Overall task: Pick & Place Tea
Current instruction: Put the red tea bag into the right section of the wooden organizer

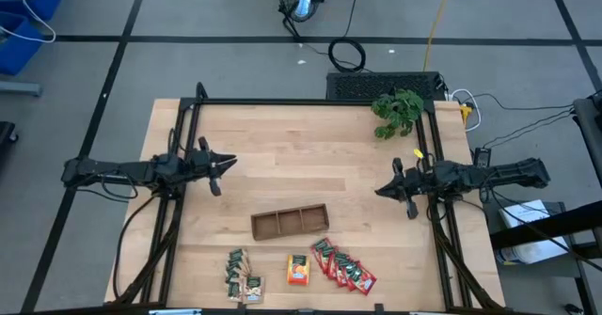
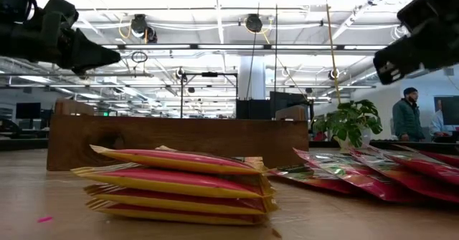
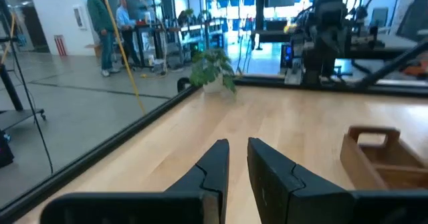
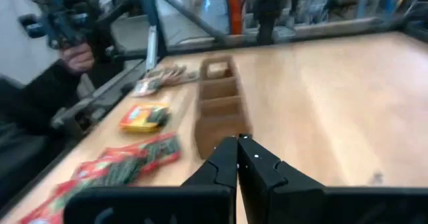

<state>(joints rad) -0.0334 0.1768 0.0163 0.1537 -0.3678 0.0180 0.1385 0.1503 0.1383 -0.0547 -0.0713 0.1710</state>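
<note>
my left gripper point(image 1: 229, 162) hangs over the left part of the table point(image 1: 282, 136), fingers nearly together with a thin gap, holding nothing. my right gripper point(image 1: 380, 191) is over the right side, fingers pressed closed, also empty. between them, nearer the front edge, sits the brown tray point(image 1: 290, 221), all three compartments bare. the tea lies in front of it: dark green sachets point(image 1: 235, 268) at left, the orange stack point(image 1: 298, 269) in the middle, red sachets point(image 1: 343, 265) fanned out at right. leafy plant point(image 1: 399, 110) in the far right corner.
</note>
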